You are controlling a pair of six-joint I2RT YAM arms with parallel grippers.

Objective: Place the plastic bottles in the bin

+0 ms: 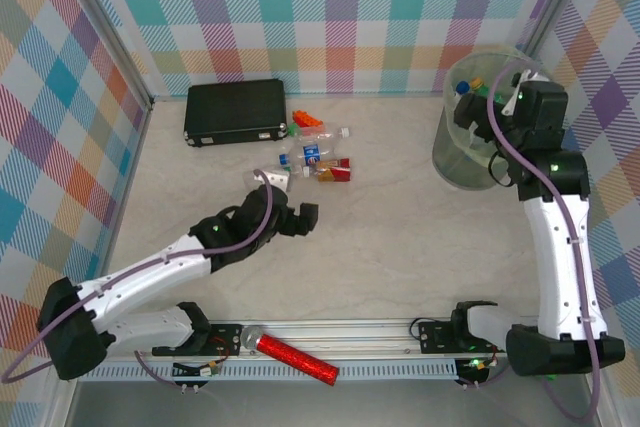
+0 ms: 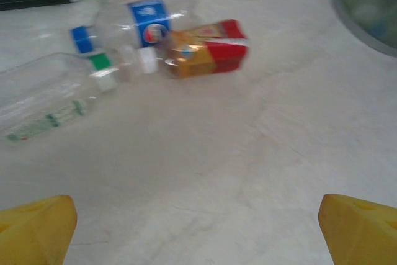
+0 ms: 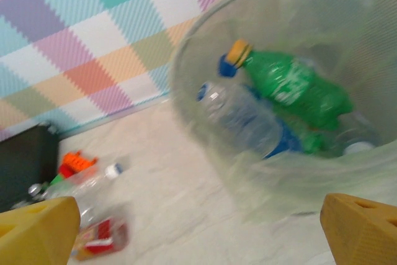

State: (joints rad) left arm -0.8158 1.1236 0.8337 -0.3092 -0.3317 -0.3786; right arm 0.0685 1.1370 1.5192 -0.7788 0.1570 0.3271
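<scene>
Left pincer (image 1: 292,197) and right pincer (image 1: 497,107) at one moment of the bottle-clearing task. The left pincer's jaws stand wide with nothing between them; in its wrist view the two yellow fingertips (image 2: 37,228) sit at opposite lower corners over the bare table (image 2: 236,166). Ahead of it and apart from it lie four plastic bottles in a loose cluster: a clear bottle with a blue label (image 2: 149,23), a clear bottle with a white cap, a clear bottle with a green-printed label (image 2: 49,100) to the pincer's front left, and a brown bottle with a red label (image 2: 208,48). The right pincer, also spread wide and empty, hangs at the bin (image 1: 455,162) (a round basket with a pale green liner); in front of it, inside the bin, lie a green bottle (image 3: 291,85) and a clear bottle (image 3: 242,116).
</scene>
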